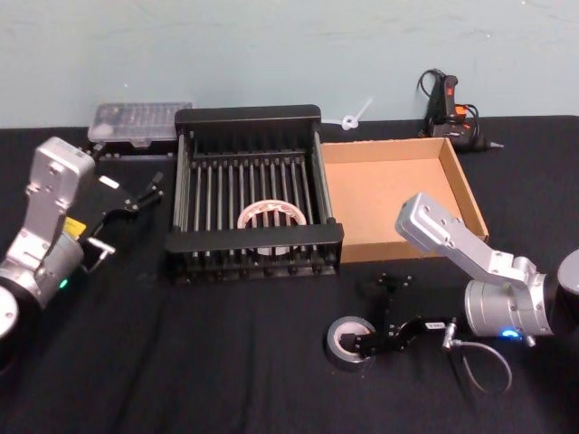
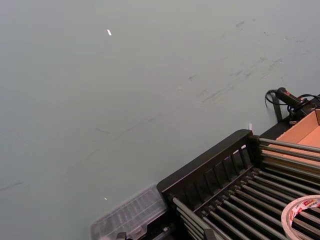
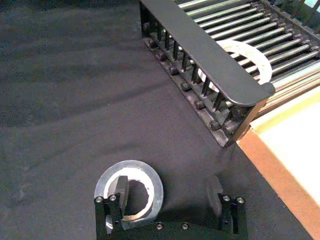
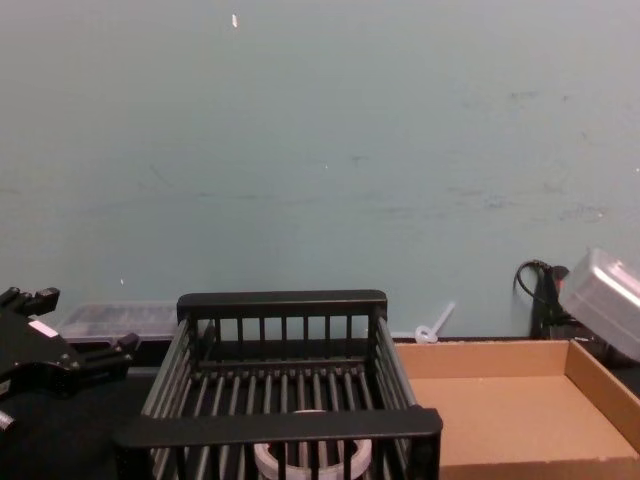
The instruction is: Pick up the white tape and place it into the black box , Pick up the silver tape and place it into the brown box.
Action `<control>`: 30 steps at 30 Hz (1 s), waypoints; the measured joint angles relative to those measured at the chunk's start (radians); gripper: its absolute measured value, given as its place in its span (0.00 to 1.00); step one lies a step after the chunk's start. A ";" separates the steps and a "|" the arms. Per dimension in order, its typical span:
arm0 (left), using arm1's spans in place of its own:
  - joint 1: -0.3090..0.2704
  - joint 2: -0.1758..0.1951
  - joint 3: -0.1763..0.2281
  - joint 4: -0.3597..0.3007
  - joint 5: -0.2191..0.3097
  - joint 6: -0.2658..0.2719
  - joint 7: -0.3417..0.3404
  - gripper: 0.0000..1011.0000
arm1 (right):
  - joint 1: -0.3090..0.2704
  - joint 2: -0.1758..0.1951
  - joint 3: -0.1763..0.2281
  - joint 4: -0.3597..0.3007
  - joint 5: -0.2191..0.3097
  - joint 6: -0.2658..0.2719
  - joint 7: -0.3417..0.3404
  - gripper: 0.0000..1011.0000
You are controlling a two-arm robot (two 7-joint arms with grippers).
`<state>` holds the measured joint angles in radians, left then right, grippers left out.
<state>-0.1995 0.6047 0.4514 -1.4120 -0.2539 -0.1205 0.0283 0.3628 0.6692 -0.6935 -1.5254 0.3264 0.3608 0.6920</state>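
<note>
Head view shows half the job done: the white tape (image 1: 270, 215) lies on the slatted floor of the black box (image 1: 252, 118). The silver tape (image 1: 348, 339) sits on the desk near its front edge, and the brown box (image 1: 461, 185) holds nothing. My right tool (image 1: 374, 342) is down at that roll, fingers apart, one inside the core and one outside. My left tool (image 1: 136, 192) hangs apart near the desk's left edge.
</note>
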 joint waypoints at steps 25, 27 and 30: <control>0.000 0.000 0.000 0.000 0.000 0.000 0.000 0.99 | -0.001 0.000 0.001 0.000 -0.001 -0.002 -0.001 0.78; 0.000 0.000 0.000 0.000 0.000 0.000 0.000 0.99 | -0.001 0.001 0.001 -0.001 -0.001 -0.002 -0.001 0.68; 0.000 0.000 0.000 0.000 0.000 0.000 0.000 0.99 | -0.001 0.001 0.001 -0.001 -0.001 -0.002 -0.001 0.61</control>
<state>-0.1995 0.6047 0.4514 -1.4120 -0.2540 -0.1205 0.0282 0.3621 0.6698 -0.6929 -1.5263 0.3257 0.3584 0.6910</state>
